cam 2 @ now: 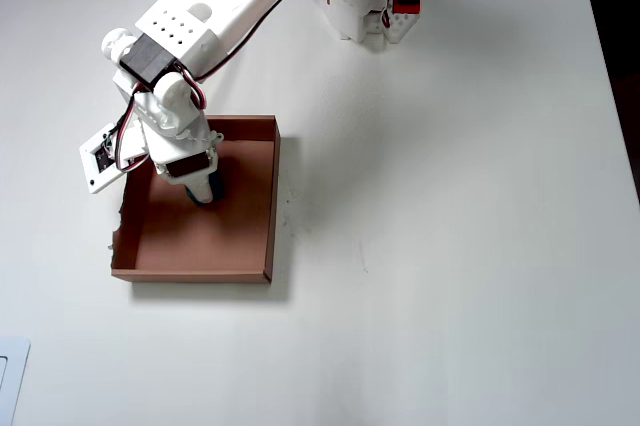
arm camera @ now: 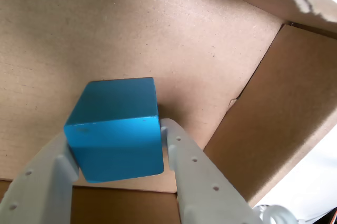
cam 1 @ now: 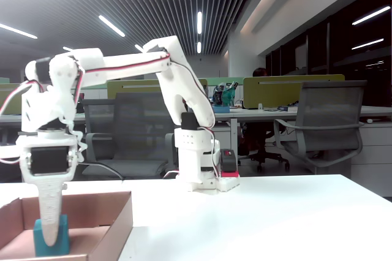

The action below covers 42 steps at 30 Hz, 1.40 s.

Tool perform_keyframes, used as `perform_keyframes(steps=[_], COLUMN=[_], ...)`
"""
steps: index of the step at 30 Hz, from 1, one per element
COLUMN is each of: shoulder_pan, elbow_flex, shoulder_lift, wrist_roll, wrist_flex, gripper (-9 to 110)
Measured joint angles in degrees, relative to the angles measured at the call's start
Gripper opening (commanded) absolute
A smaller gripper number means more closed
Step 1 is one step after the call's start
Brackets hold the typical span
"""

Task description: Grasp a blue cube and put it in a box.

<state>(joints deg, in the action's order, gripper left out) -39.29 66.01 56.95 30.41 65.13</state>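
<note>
Two fingers of my pincer (arm camera: 118,153) clamp the blue cube (arm camera: 116,129) inside the box (cam 2: 270,196); only the fixed view shows the cube resting on the floor.

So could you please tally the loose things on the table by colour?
Blue: 1, the cube, between the gripper fingers.
Brown: 1, the box.
Total: 2
</note>
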Motion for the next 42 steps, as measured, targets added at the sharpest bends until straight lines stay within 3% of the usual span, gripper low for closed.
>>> perform_keyframes(steps=[17, 29, 42], shoulder_pan=[0.0, 0.09, 0.09], elbow_flex=[0.0, 0.0, 0.0], shoulder_lift=[-0.09, -0.18, -0.26], wrist_roll=[0.0, 0.0, 0.0], wrist_flex=[0.0, -0.44, -0.53], gripper=[15, 30, 32])
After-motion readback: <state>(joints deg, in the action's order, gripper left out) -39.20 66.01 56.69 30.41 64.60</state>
